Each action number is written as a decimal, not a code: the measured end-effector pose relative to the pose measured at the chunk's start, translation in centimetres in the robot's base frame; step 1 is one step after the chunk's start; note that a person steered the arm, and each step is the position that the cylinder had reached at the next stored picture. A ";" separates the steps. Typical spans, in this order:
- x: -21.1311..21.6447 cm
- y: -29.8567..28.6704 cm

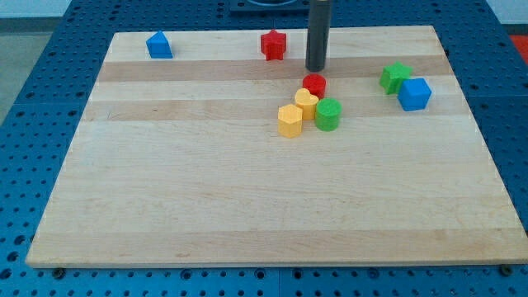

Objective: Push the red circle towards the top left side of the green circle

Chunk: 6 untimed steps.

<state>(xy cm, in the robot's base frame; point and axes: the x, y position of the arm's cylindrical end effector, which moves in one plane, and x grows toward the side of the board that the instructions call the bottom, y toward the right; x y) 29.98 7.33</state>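
Observation:
The red circle (314, 84) lies on the wooden board (247, 190), just above and slightly left of the green circle (328, 114); the two are very close or touching. My tip (317, 68) is right above the red circle, at its upper edge. A yellow heart (306, 103) sits against the green circle's left side, below the red circle. A yellow hexagon (289, 120) lies at the heart's lower left.
A red star-shaped block (273, 44) lies near the top edge, left of the rod. A blue block (159, 45) sits at the top left. A green block (395, 77) and a blue cube (414, 93) lie at the right.

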 end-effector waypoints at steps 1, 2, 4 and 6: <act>2.7 0.2; 5.7 0.9; 9.9 5.1; 13.9 10.3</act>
